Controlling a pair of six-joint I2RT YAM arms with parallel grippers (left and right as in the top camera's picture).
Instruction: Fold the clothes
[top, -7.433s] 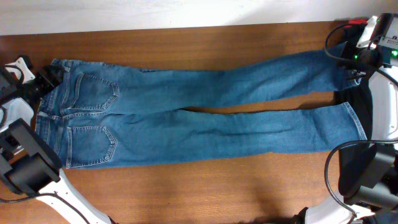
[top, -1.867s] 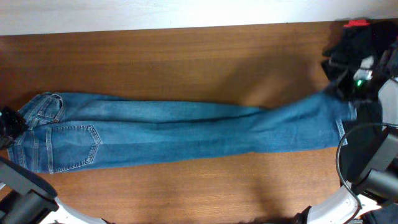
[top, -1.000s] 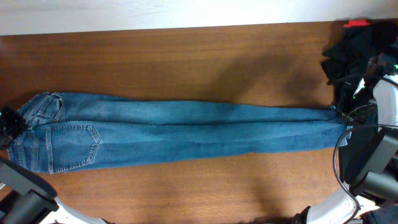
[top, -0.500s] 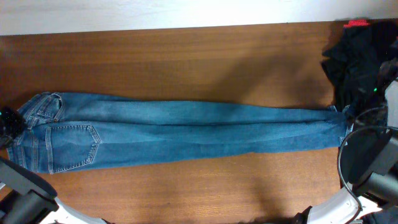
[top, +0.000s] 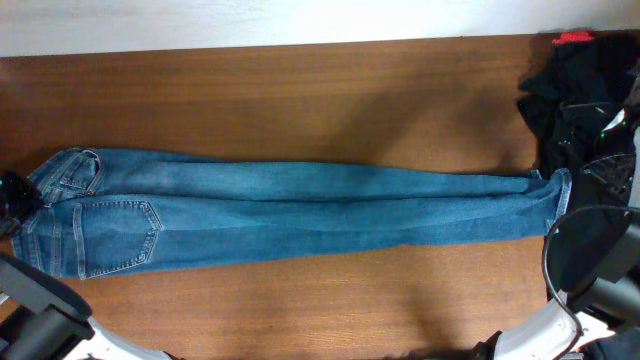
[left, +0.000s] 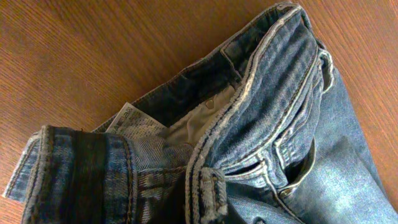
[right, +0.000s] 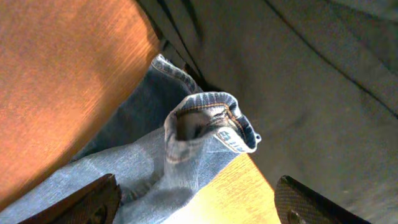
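The jeans (top: 300, 215) lie folded lengthwise along the table, waist at the left and leg hems (top: 555, 195) at the right. My left gripper (top: 14, 200) sits at the waist end. In the left wrist view the bunched waistband (left: 205, 186) fills the bottom edge where the jaws are, and the fingers are hidden by denim. My right gripper (right: 194, 190) is open, its dark fingers (right: 93, 199) wide apart with nothing between them. It hovers just off the curled hem (right: 208, 118), which rests free on the table. In the overhead view it is lost against dark cloth.
A heap of dark clothes (top: 570, 90) lies at the far right corner with a red item (top: 573, 38) behind it. Dark grey cloth (right: 298, 74) is right beside the hems. Bare wood (top: 300, 110) stretches behind and in front of the jeans.
My right gripper has opened and let go of the leg hems, which now lie on the table, and it has moved toward the front of the table. The left gripper and the waist have moved to the left.
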